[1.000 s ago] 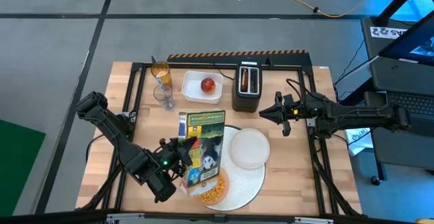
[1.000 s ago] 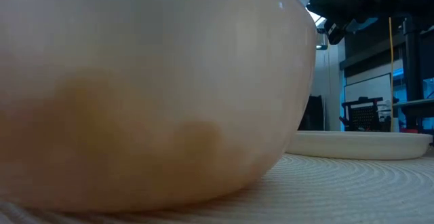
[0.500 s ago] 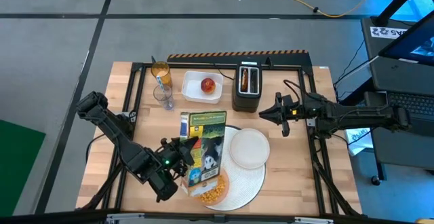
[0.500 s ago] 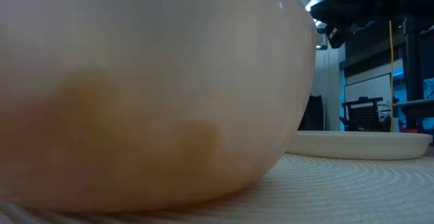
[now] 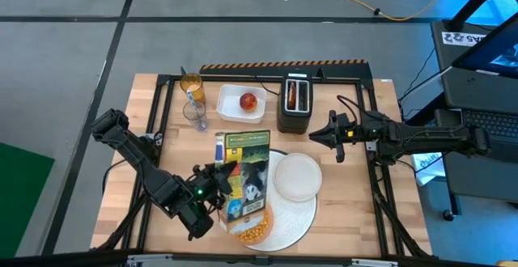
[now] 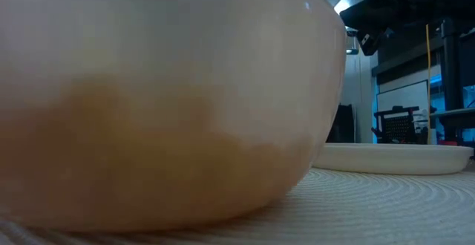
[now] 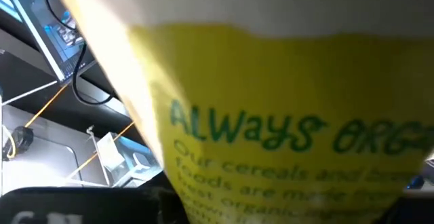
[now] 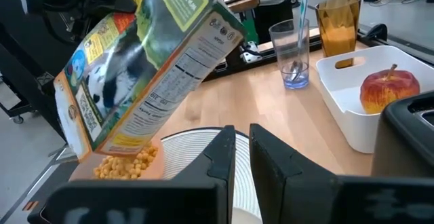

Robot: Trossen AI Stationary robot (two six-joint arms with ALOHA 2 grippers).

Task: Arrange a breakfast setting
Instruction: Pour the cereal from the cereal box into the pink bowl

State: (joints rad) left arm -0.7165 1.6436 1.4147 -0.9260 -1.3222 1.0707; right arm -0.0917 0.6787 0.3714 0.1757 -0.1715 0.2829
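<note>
So the left gripper (image 5: 217, 192) is clamped on a cereal box (image 5: 245, 174) and holds it tipped over, open end down, right above the orange bowl (image 5: 252, 225). Yellow puffs (image 5: 251, 230) are piled in the bowl, and the right wrist view shows more dropping out of the box mouth (image 8: 129, 157). The bowl sits on the near-left part of the white placemat (image 5: 303, 214), at the front of the table (image 5: 348, 210). In the low view the bowl (image 6: 163, 104) fills nearly everything, with the mat's woven surface (image 6: 386, 208) under it.

Back left on the table there's an amber cup (image 5: 192, 86) and, just in front of it, a clear glass (image 5: 195, 114) with a blue straw. Next along the back is the white tray (image 5: 231, 109) with the red apple (image 5: 248, 102) in it, then the black toaster (image 5: 295, 103) a short gap from the tray's side, something brown sitting in its slots. Can't tell from up here if that's the bagel.

The small pale plate (image 5: 297, 176) is on the right part of the mat, bare, just beside the box. The low view catches its rim (image 6: 393, 158) too.

The right gripper (image 5: 317, 136) hangs over the table's right side, near the toaster, fingers pinched almost together with nothing between them.
</note>
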